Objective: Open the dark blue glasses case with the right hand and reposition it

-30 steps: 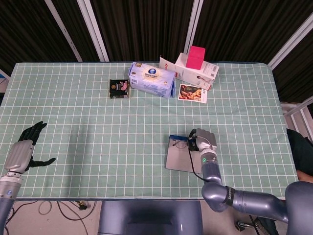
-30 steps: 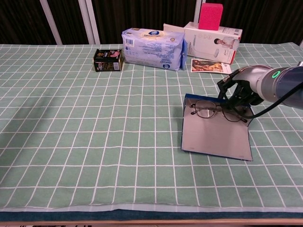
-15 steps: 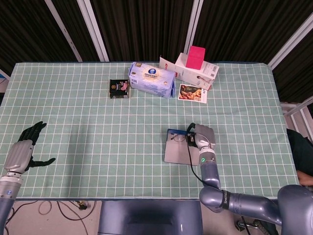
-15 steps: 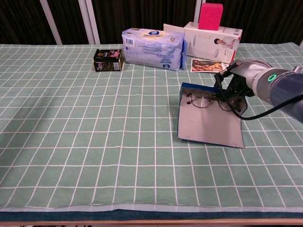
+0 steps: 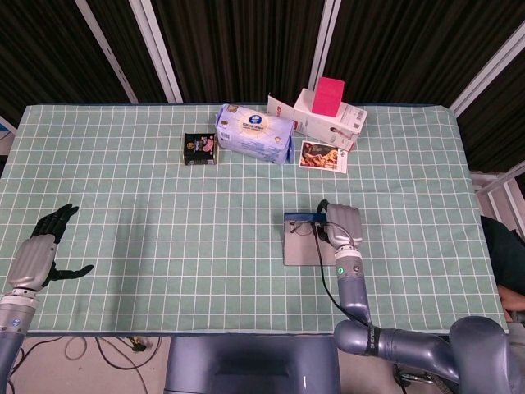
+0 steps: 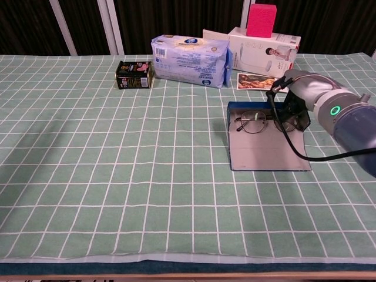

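Right robot hand grips glasses case — lid open.

Left hand open, idle.

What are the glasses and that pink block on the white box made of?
The round thin-rimmed glasses look like dark metal wire with clear lenses: the case's grey lining shows through them. The bright pink block looks like matte foam or sponge, with softly rounded corners and no shine, though that's a guess.
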`<state>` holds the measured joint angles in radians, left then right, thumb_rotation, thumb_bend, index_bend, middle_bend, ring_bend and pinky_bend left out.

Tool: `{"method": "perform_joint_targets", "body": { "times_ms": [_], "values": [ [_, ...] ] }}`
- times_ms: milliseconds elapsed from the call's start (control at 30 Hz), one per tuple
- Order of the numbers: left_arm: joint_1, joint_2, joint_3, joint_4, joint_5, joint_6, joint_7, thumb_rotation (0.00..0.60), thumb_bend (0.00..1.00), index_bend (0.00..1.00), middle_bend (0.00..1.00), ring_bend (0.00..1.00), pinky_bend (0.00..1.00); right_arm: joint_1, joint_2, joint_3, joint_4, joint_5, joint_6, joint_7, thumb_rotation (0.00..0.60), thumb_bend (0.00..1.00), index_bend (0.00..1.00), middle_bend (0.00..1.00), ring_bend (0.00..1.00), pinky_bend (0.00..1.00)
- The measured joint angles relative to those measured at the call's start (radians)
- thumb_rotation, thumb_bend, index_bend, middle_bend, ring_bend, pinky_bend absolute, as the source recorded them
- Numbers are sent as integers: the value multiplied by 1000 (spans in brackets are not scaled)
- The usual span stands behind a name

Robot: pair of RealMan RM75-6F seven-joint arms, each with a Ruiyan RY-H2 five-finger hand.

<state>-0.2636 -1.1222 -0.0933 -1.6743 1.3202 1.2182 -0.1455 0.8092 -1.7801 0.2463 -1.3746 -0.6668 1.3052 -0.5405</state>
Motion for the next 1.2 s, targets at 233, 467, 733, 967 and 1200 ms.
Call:
{"method": "perform_joint_targets", "body": {
  "times_ms": [233, 467, 733, 967, 1200],
  "values": [
    [0, 0, 0, -1, -1, 0, -1, 600, 14, 0, 0, 0, 0, -21, -37, -15, 74, -84, 9, 10, 600, 550, 516, 931, 1000, 1000],
    [0, 1, 0, -2, -1, -1, -3, 600, 15, 0, 0, 0, 0, -40, -54, 0, 97, -120, 4, 15, 600, 549, 516, 931, 1000, 1000],
    [0, 2, 0, -3, -1, -1, -3, 600, 14, 0, 0, 0, 0, -50, -60, 32, 104, -119, -16, -6, 600, 548, 516, 931, 1000, 1000],
    [1, 2, -1, -4, -4, -2, -3, 600, 14, 0, 0, 0, 0, -25, -69, 103, 131, -98, -46, -12, 600, 548, 516, 931, 1000, 1000],
    [-2, 1, -1, -4, -8, -9, -3, 600, 14, 0, 0, 0, 0, 10, -105, 150, 226, -120, -68, 27, 600, 548, 516, 931, 1000, 1000]
  ]
}}
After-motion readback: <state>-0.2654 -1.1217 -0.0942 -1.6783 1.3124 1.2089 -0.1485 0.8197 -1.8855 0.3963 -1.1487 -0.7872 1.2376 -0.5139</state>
